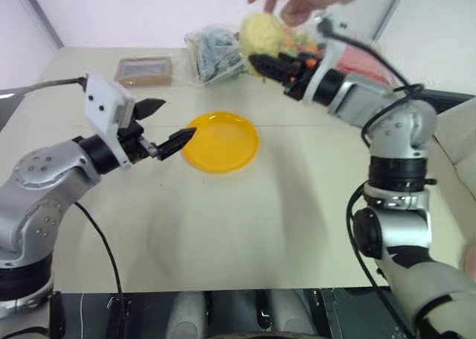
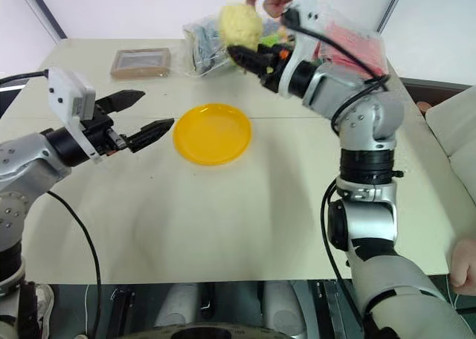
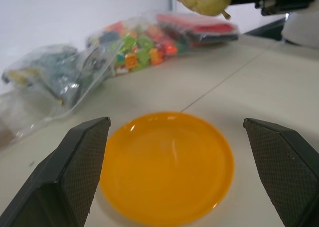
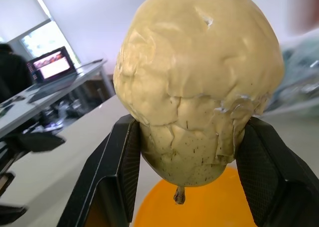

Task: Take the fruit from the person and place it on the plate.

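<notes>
Item 1: pale yellow bumpy fruit (image 4: 199,87), clamped by right gripper (image 1: 269,65), frame top; slippage risked before orange round plastic plate (image 1: 221,141). Left gripper (image 1: 165,125) spread, empty.

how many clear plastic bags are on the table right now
3, at the far edge: one of grey items, one of colourful blocks, and a flat red packet beside it. More may be hidden behind the right arm.

Right gripper (image 2: 239,56) clamped, arm outstretched; left gripper (image 2: 140,118) agape, level.
</notes>
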Controlling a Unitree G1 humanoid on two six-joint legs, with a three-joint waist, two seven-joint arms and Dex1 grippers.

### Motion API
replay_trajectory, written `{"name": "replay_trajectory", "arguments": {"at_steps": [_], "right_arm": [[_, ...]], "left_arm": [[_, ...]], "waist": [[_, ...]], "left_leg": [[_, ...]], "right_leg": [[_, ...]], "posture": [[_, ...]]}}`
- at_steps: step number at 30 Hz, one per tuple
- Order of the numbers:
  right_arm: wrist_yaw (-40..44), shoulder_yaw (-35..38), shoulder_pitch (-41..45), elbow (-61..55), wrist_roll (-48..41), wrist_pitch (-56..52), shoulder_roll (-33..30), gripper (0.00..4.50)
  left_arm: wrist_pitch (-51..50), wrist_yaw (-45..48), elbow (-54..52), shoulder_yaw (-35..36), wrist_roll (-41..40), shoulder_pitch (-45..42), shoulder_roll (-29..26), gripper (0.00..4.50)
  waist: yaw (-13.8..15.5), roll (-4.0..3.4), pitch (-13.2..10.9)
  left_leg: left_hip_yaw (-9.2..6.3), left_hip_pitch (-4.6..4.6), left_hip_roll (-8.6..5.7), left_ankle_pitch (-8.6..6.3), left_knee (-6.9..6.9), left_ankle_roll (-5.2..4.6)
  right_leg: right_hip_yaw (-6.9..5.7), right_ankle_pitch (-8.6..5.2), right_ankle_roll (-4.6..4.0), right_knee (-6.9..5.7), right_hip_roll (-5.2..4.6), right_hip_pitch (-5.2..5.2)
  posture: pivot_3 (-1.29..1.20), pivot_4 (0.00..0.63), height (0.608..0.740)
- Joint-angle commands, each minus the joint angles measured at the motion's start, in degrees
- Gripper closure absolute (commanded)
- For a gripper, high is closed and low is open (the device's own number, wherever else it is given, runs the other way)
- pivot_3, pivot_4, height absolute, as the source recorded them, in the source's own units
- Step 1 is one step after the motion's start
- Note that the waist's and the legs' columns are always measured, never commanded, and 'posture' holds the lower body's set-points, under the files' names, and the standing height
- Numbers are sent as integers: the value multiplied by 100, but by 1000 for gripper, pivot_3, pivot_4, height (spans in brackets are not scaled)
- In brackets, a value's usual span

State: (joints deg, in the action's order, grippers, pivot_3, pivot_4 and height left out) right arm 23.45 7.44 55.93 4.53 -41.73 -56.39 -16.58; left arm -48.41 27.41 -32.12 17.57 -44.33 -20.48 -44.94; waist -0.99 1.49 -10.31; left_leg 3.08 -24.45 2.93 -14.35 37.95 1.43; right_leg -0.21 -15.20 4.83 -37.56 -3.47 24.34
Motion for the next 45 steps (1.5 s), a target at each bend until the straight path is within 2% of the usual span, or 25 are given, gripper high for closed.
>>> {"name": "replay_trajectory", "arguments": {"at_steps": [1,7,14,20,24,26,28,29,32,37,40,45], "right_arm": [[-48,-335,-31,-226,115,-8,292,2390],[52,-1125,-225,500,1006,673,706,2390],[305,-1775,-363,1612,2105,1727,785,2390],[388,-1794,-341,2152,2544,2111,893,2390],[505,-1713,-411,2032,2626,2108,899,2390],[600,-1689,-459,1879,2611,2065,856,1342],[844,-1716,-572,1515,2537,1928,721,478],[971,-1703,-618,1284,2494,1839,611,32],[1186,-1562,-668,830,2401,1618,307,32],[2181,-1205,-946,-371,1930,1580,-704,32],[3178,-760,-1495,-1324,1501,1697,-1818,32],[3687,-15,-1943,-1728,968,1379,-2920,32]], "left_arm": [[-172,-184,23,454,-137,27,-86,0],[-362,-173,-123,694,-124,522,-339,0],[-321,-192,-174,734,-46,847,-333,0],[-296,-153,-245,586,58,893,-386,0],[-273,-111,-215,512,98,845,-387,0],[-248,-91,-188,470,101,814,-373,0],[-207,-64,-164,384,134,775,-360,0],[-191,-45,-153,343,125,745,-337,0],[-166,5,-133,274,118,683,-292,0],[-152,94,-147,238,110,656,-311,0],[-162,171,-138,354,28,604,-357,0],[-145,271,-131,449,16,614,-427,0]], "waist": [[4,0,0],[25,0,0],[-4,0,0],[-7,0,0],[-3,-1,-1],[-1,-1,0],[7,-1,-1],[10,-1,-1],[19,-1,-1],[31,-2,-2],[65,-3,-3],[-9,-4,-4]], "left_leg": [[1,0,-1,0,0,0],[2,-2,-2,0,0,0],[4,-2,-4,0,-1,0],[5,-2,-4,0,-2,1],[4,-2,-4,0,-2,1],[4,-2,-4,0,-3,1],[4,-2,-4,0,-3,1],[4,-3,-4,0,-3,1],[4,-2,-4,0,-2,1],[5,-3,-6,0,-3,1],[4,-3,-6,-1,-5,1],[7,4,-5,-1,-5,0]], "right_leg": [[0,0,0,0,-2,0],[-1,0,0,1,-4,2],[-1,0,0,2,-7,3],[-1,0,0,2,-7,3],[-1,0,0,2,-7,3],[-1,0,0,2,-8,3],[-1,0,0,2,-8,3],[-1,0,0,2,-8,3],[-1,0,0,2,-9,3],[-1,0,0,4,-9,3],[-2,0,0,12,-9,0],[2,-1,-1,17,-7,-2]], "posture": [[0,150,731],[0,150,731],[0,150,731],[0,150,731],[0,150,731],[0,150,731],[0,150,731],[0,150,731],[0,150,731],[0,150,731],[0,150,731],[0,150,731]]}}
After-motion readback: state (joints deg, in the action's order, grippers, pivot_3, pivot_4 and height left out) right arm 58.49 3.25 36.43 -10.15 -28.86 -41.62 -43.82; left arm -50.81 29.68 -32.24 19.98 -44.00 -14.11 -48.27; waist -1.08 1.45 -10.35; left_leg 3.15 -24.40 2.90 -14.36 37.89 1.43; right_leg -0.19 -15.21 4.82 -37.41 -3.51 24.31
